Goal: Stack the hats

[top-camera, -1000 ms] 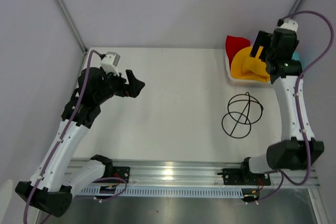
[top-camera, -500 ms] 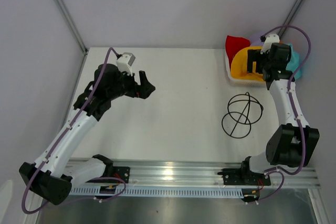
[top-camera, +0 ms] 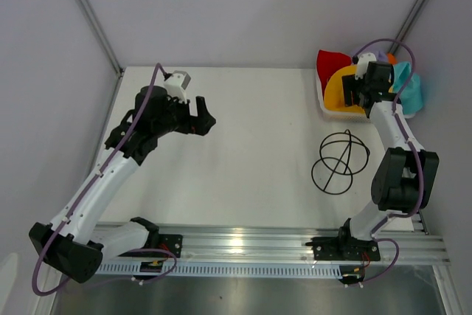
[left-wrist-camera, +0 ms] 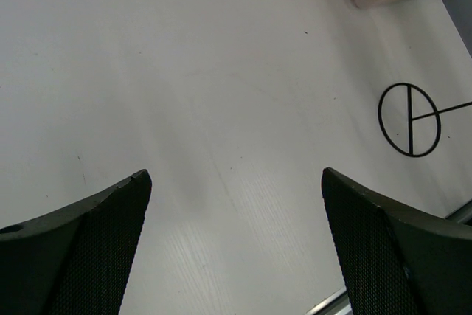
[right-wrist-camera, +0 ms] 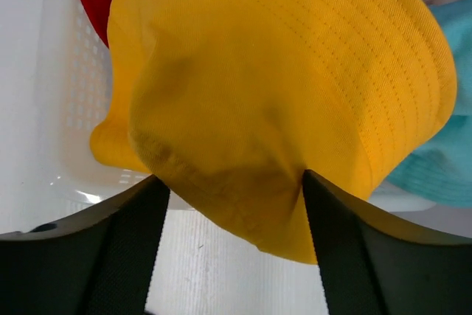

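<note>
At the counter's (top-camera: 251,130) one o'clock corner, your right tool (right-wrist-camera: 232,178) straddles a bunched fold of the yellow hat (right-wrist-camera: 280,71), which lies atop the white basket (right-wrist-camera: 66,108). Fabric touches both fingers; can't tell if it's clenched. Probably the first pick. Left tool (left-wrist-camera: 236,173) hangs released at ten o'clock, likely just keeping clear.
</note>
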